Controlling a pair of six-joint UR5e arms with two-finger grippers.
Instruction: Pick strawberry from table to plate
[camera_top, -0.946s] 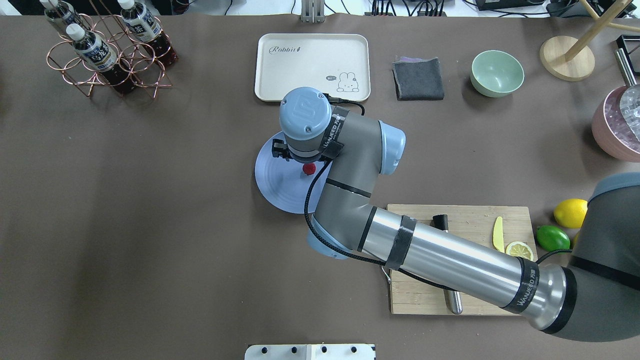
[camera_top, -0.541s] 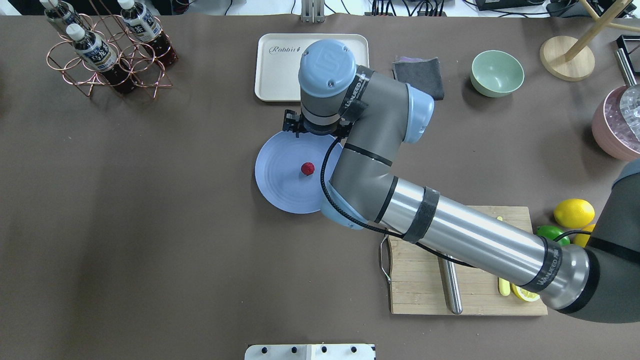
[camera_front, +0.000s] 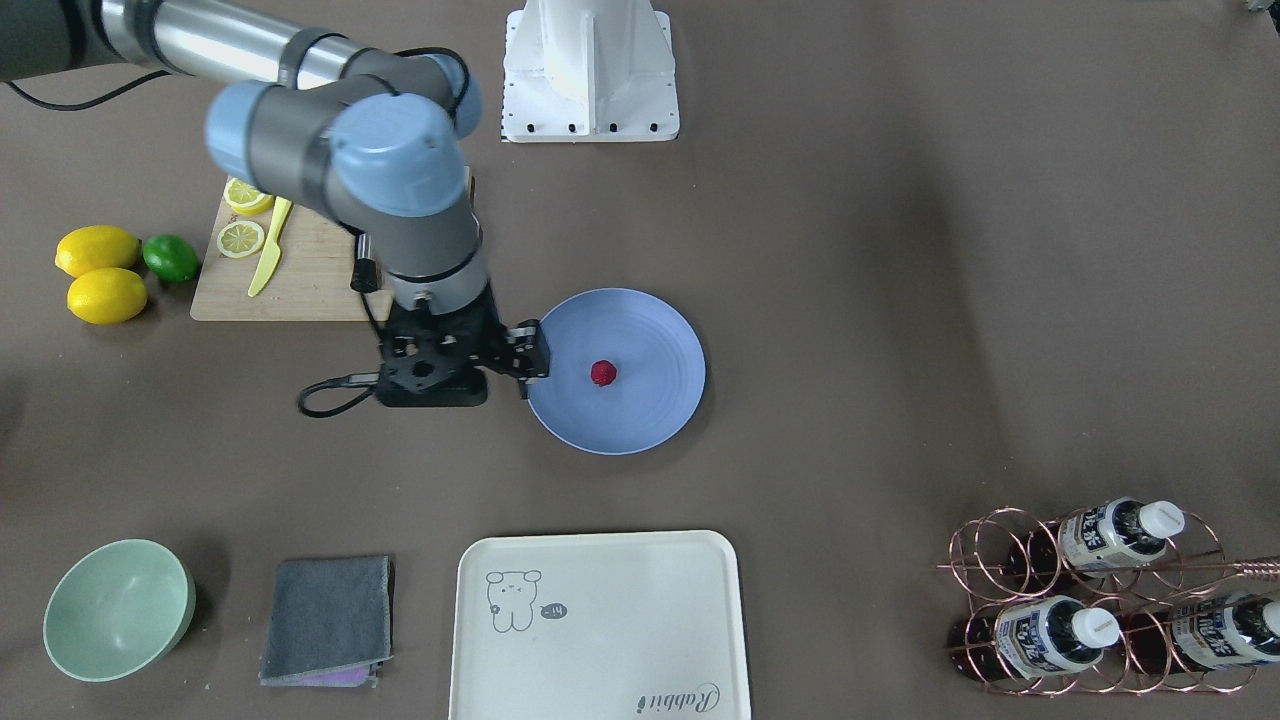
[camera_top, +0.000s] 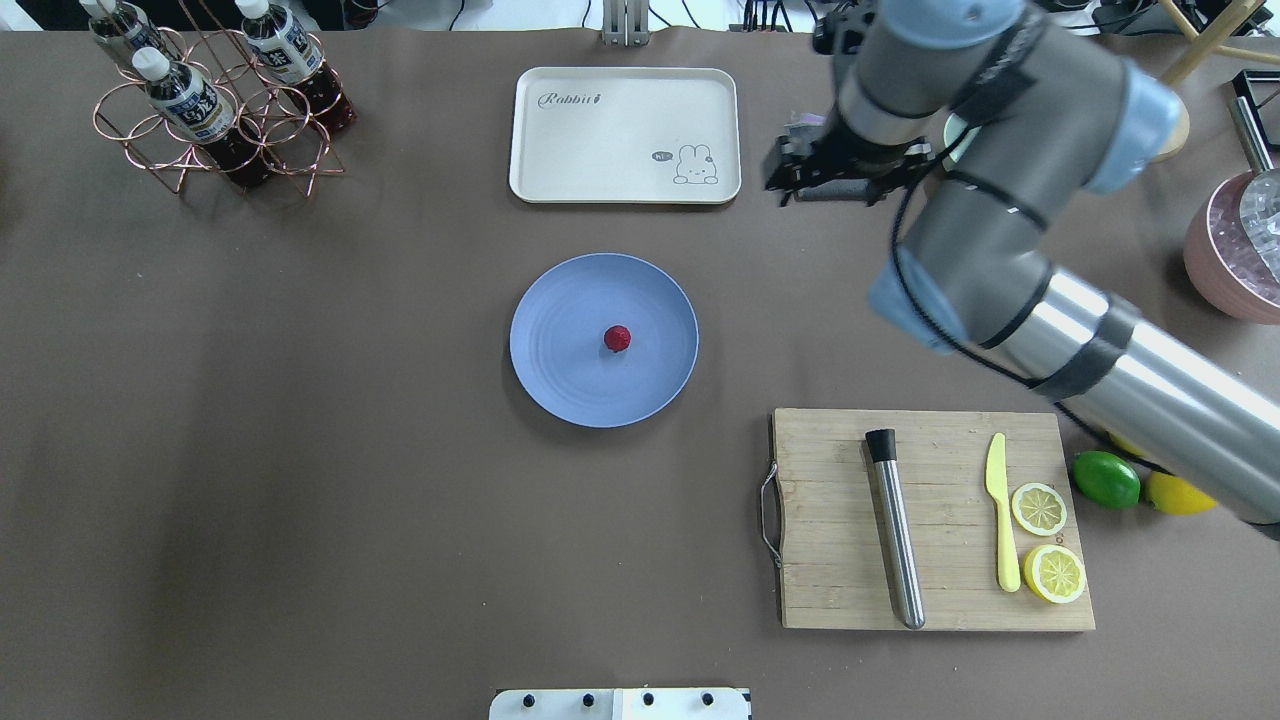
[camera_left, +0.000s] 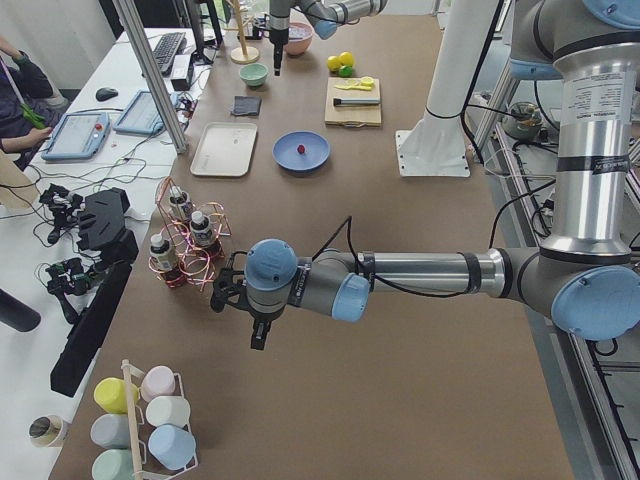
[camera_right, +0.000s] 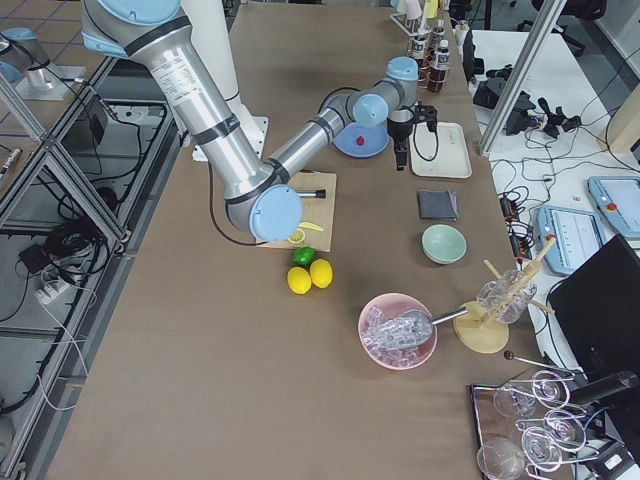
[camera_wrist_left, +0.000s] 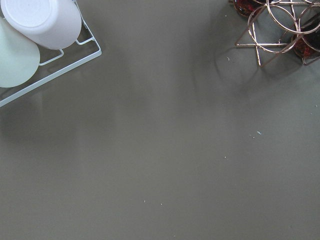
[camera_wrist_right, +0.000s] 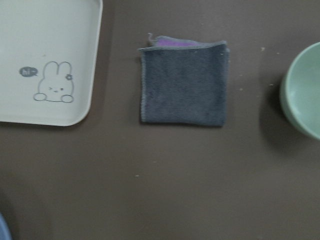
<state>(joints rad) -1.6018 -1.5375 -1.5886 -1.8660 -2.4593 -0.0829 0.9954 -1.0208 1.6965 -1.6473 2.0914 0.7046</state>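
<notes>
The strawberry (camera_top: 617, 338) is a small dark-red berry lying near the middle of the round blue plate (camera_top: 560, 370) on the brown table (camera_top: 300, 450); nothing touches it. In the overhead view my right gripper (camera_top: 840, 178) hangs high above the grey cloth, far right of the plate. It is open and holds nothing, and its wrist camera looks straight down on the cloth (camera_wrist_right: 183, 82). My left gripper (camera_left: 258, 330) shows only in the exterior left view, beside the bottle rack, and I cannot tell whether it is open or shut.
A cream tray (camera_top: 625, 135) lies behind the plate and a mint bowl (camera_wrist_right: 305, 95) sits right of the cloth. A cutting board (camera_top: 840, 590) holds a muddler, a knife and lemon slices. The bottle rack (camera_top: 215, 100) is far left and a pink ice bowl (camera_top: 1225, 270) far right.
My right arm has lifted off the plate and swung back and right, to above the cloth. The strawberry has stayed in place on the plate.
</notes>
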